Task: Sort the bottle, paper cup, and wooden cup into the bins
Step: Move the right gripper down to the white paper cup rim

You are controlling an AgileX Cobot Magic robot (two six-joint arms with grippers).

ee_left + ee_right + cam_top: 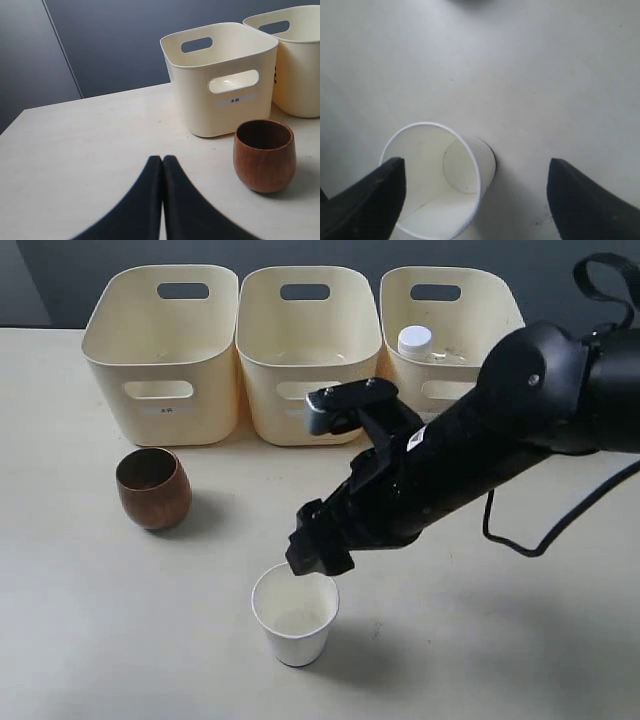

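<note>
The white paper cup (pixel 295 618) stands upright near the table's front, its empty inside showing in the right wrist view (pixel 432 175). My right gripper (pixel 318 552) (pixel 476 172) hovers open just above its rim. One finger (pixel 380 195) is at the rim and the other (pixel 580 200) stands well clear of the cup. The brown wooden cup (pixel 153 488) (pixel 264 155) stands upright in front of the left bin (pixel 200 410) (pixel 220 115). The bottle's white cap (pixel 414 340) shows inside the right bin (pixel 500 302). My left gripper (pixel 162 161) is shut and empty, well above the table, short of the wooden cup.
The middle bin (pixel 308 390) (pixel 300 75) stands between the other two along the table's back. My right arm (pixel 500 430) reaches across in front of the middle and right bins, with a cable (pixel 545 530) hanging beside it. A dark wall rises behind the table.
</note>
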